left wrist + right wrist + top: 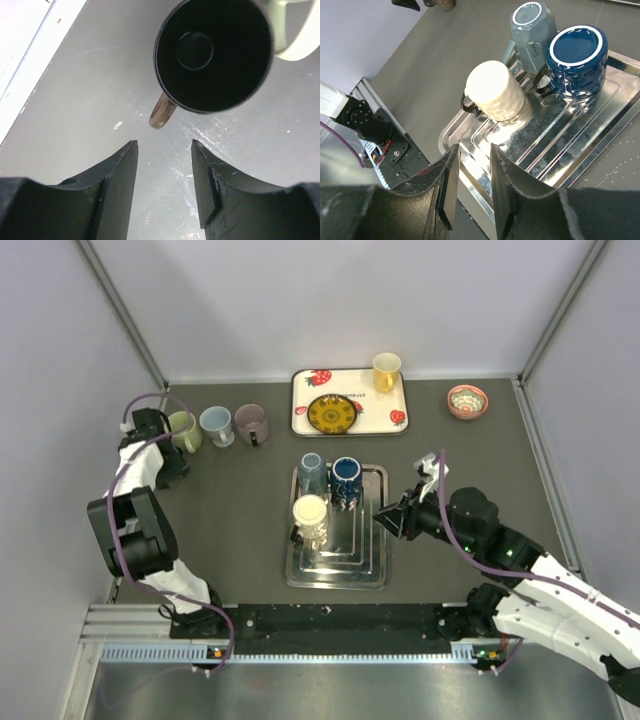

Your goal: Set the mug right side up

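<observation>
Three mugs stand upside down on a steel tray (336, 578): a cream mug (310, 515) in front, a grey-blue mug (311, 473) and a dark blue mug (346, 480) behind it. The right wrist view shows the cream mug (495, 90), the grey-blue mug (532, 27), the dark blue mug (576, 59) and the tray (570, 145). My right gripper (390, 518) hangs open and empty over the tray's right edge, its fingertips (472, 150) apart from the cream mug. My left gripper (172, 472) is open and empty (164, 145) at the far left.
Three upright mugs stand in a row at the left: green (183, 430), light blue (216, 425) and mauve (251, 424). The left wrist view looks into a dark upright mug (212, 52). A strawberry-print tray (349, 400) with a plate and a yellow mug (386, 371) sits at the back. A small bowl (467, 400) is at the back right.
</observation>
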